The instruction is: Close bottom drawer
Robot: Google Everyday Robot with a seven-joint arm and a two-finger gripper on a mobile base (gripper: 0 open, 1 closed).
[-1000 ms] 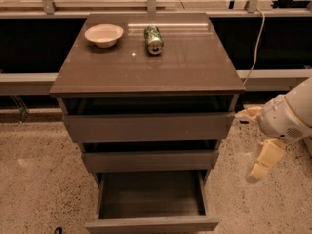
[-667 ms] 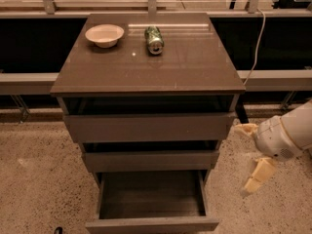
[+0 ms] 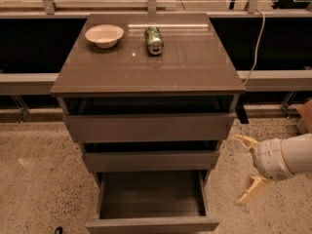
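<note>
The bottom drawer [image 3: 152,197] of the grey-brown cabinet stands pulled far out, its shallow box empty and its slim front panel [image 3: 152,225] at the lower edge of the view. The two drawers above it are only slightly open. My gripper [image 3: 247,170] is to the right of the cabinet, level with the bottom drawer and apart from it. Its two cream fingers [image 3: 253,190] are spread wide, one up and one down, and hold nothing.
On the cabinet top [image 3: 190,67] stand a white bowl [image 3: 104,34] at the back left and a green can [image 3: 153,39] lying on its side. A white cable [image 3: 257,38] hangs at the right. Speckled floor [image 3: 34,189] lies around the cabinet.
My gripper has moved down and a little to the left, toward the bottom drawer's right side. The drawers have not moved.
</note>
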